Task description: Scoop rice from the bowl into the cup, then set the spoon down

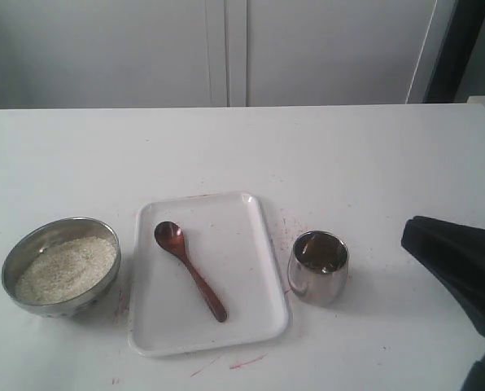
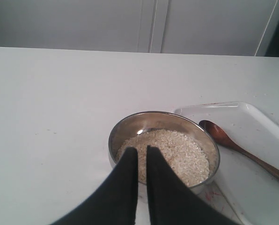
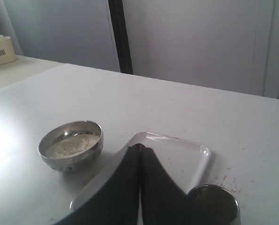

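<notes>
Rice (image 1: 66, 269) sits in the bowl (image 1: 59, 221) left of the tray (image 1: 234, 244), the spoon (image 1: 195, 281) on it between both arms, the cup (image 1: 317, 277) right of it; we see the left gripper (image 2: 142, 152) slightly open and right gripper (image 3: 140, 149) pinched together, both empty.

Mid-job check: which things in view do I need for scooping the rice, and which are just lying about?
For the job:
- wide round steel bowl
- white uncooked rice in it
- small steel cup
- reddish-brown wooden spoon

Just there:
- white rectangular tray, under the spoon
- cream box, off on a far surface
</notes>
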Motion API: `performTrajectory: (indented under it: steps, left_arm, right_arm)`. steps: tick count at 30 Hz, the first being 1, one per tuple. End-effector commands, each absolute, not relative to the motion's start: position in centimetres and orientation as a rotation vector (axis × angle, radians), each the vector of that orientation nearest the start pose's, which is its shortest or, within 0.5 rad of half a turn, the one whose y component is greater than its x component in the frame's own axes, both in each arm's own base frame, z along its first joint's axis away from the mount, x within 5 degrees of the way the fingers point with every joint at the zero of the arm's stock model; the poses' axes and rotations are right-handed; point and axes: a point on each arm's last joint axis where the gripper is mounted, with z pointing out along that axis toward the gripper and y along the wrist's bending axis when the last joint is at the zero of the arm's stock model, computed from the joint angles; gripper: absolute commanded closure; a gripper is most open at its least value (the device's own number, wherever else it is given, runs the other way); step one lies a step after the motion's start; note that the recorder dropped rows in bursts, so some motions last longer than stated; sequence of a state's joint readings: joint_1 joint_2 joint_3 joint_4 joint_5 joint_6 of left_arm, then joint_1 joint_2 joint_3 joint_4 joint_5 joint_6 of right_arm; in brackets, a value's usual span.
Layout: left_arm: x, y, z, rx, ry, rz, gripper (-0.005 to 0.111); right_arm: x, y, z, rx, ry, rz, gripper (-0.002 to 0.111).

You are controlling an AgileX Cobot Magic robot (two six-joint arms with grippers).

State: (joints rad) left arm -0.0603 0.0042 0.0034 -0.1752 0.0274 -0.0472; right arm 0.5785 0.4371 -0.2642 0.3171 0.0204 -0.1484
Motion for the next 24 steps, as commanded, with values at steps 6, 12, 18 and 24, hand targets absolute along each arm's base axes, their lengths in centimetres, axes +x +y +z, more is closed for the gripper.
performTrajectory:
  steps: [6, 12, 18, 24]
  left_arm:
    - [5.6, -0.4, 21.1, -0.126, 1.506, -0.241, 0.092]
    - [5.6, -0.4, 21.1, -0.126, 1.506, -0.241, 0.092]
    - [5.6, -0.4, 21.1, -0.126, 1.506, -0.241, 0.092]
    - [5.6, -0.4, 21.1, -0.126, 1.506, -0.241, 0.092]
  right_arm:
    - [7.9, 4.9, 24.5, -0.291, 1.641, 0.581, 0.108]
    - [7.8, 4.7, 22.5, -0.305, 1.646, 0.537, 0.108]
    - [7.7, 4.3, 20.7, -0.281, 1.628, 0.514, 0.108]
    - [7.7, 4.3, 20.7, -0.296, 1.621, 0.498, 0.108]
